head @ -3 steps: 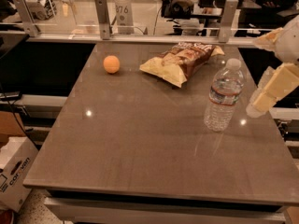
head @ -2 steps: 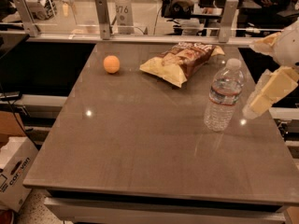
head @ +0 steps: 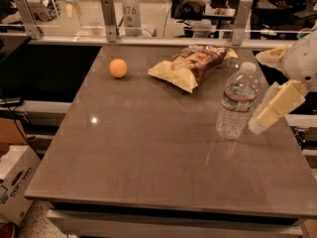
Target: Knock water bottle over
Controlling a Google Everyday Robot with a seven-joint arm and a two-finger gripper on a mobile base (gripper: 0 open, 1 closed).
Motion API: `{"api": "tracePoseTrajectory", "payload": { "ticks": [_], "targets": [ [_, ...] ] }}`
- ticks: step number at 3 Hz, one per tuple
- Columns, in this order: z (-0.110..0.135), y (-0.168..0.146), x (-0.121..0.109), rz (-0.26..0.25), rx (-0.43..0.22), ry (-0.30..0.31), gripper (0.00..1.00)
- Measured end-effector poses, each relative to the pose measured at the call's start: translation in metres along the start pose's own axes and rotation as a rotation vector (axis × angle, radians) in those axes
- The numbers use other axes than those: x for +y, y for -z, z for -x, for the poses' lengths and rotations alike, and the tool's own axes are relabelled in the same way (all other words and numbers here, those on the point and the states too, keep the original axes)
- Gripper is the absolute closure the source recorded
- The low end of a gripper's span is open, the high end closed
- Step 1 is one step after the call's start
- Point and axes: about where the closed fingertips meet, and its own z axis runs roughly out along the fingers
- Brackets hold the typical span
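The water bottle [head: 237, 102] is clear ribbed plastic with a white cap and a pale label. It stands upright on the right side of the grey table [head: 148, 152]. My gripper [head: 262, 91] is just to the right of the bottle, above the table's right edge. Its two cream fingers are spread apart and hold nothing. The lower finger [head: 275, 108] reaches down beside the bottle's lower half, very close to it or just touching. The upper finger [head: 271, 56] is behind and to the right of the cap.
A chip bag [head: 190, 63] lies at the back of the table, left of and behind the bottle. An orange ball [head: 118, 68] sits at the back left. A rail with posts [head: 109, 14] runs along the far edge. A cardboard box [head: 15, 182] stands on the floor at the left.
My gripper has moved a little to the left and down, closer to the bottle. The bottle still stands upright in the same spot.
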Motion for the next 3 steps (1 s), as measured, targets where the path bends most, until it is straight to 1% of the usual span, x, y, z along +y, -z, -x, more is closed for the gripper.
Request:
{"api": "tracePoseTrajectory", "payload": {
  "ticks": [1,2,3],
  "targets": [
    [0.004,-0.012,0.004,0.011,-0.044,-0.001,0.00],
    [0.009,-0.021,0.006,0.019,-0.078,-0.002,0.18],
    [0.014,-0.025,0.010,0.033,-0.110,-0.008,0.42]
  ]
}}
